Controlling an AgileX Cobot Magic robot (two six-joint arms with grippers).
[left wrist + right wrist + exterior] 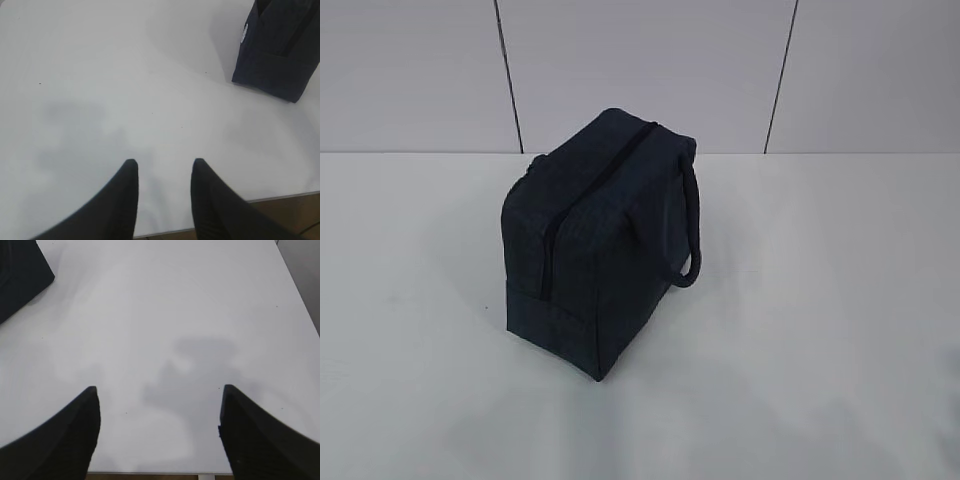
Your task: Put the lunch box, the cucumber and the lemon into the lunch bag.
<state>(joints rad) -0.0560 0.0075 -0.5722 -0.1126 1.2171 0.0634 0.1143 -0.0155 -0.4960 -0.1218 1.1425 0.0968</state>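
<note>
Closest to my wrist cameras are the grippers themselves. On my left wrist view the left gripper (164, 167) has its jaws partly apart, a narrow gap with nothing but bare table between the dark fingers. On the right wrist view the right gripper (159, 392) stands wide open, also holding nothing. Both hang over the table's near edge, clear of the load, which I read as a parked stance: neither claw is lined up on anything.

Further in, the lunch bag (595, 235) sits upright around the middle of the table, turned so one corner points toward the near edge. Its zipper (582, 190) runs over the top and down the near end and looks drawn shut, and one loop handle (690, 225) hangs down its right side. From the left wrist I see only a lower corner of the bag (280, 55) with a small white logo (243, 34) on its side.

I can't find the lunch box, cucumber or lemon in any view. Whether they are inside the bag or simply out of frame, I cannot tell; with the zipper closed, I'd guess packing is either finished or not started.

Underneath is a plain white table (820, 350), matte, with soft shadows of the arms. Behind it stands a pale panelled wall (650, 60) with dark vertical seams.
</note>
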